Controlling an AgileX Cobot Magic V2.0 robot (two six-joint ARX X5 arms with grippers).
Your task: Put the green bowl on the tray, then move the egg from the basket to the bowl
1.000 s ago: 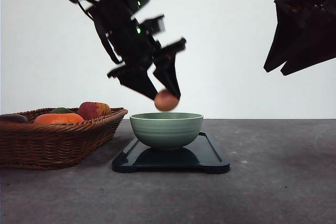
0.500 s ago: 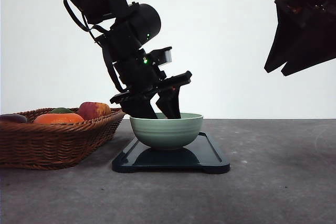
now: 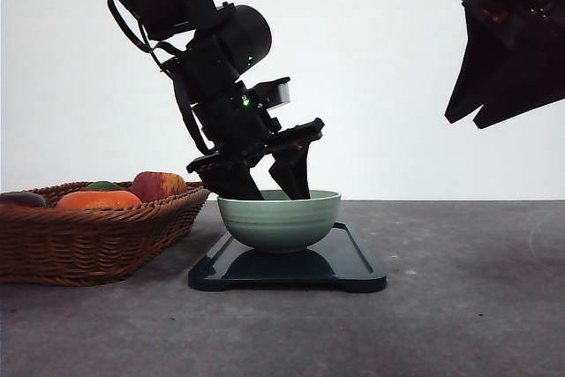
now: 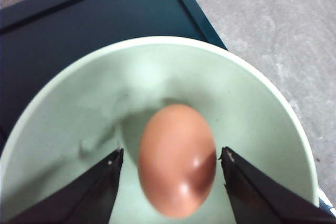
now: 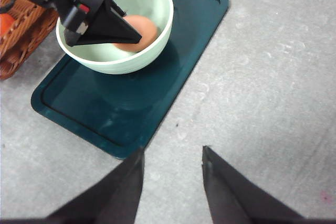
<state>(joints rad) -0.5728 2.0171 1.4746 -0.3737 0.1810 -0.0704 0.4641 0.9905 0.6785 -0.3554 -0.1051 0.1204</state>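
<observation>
The green bowl [image 3: 279, 222] stands on the dark tray [image 3: 353, 267], to the right of the wicker basket [image 3: 88, 245]. My left gripper [image 3: 267, 187] reaches down into the bowl from the left. In the left wrist view the brown egg [image 4: 177, 160] lies on the bowl's floor [image 4: 79, 119], and the left gripper [image 4: 172, 150] is open, with a gap between each finger and the egg. The right wrist view shows the egg [image 5: 140, 30] inside the bowl [image 5: 131, 59] beside the left fingers [image 5: 105, 24]. My right gripper [image 3: 466, 119] hangs high at the right, open and empty [image 5: 172, 150].
The basket holds an orange fruit [image 3: 99, 199], a reddish apple [image 3: 157, 185] and a dark item [image 3: 19, 199] at its left end. Grey tabletop [image 3: 468, 289] stretches to the right of the tray and in front of it.
The left gripper came down with the egg from above the bowl into it. Since half a second ago its fingers have spread apart, letting go of the egg. The right arm stayed put.
</observation>
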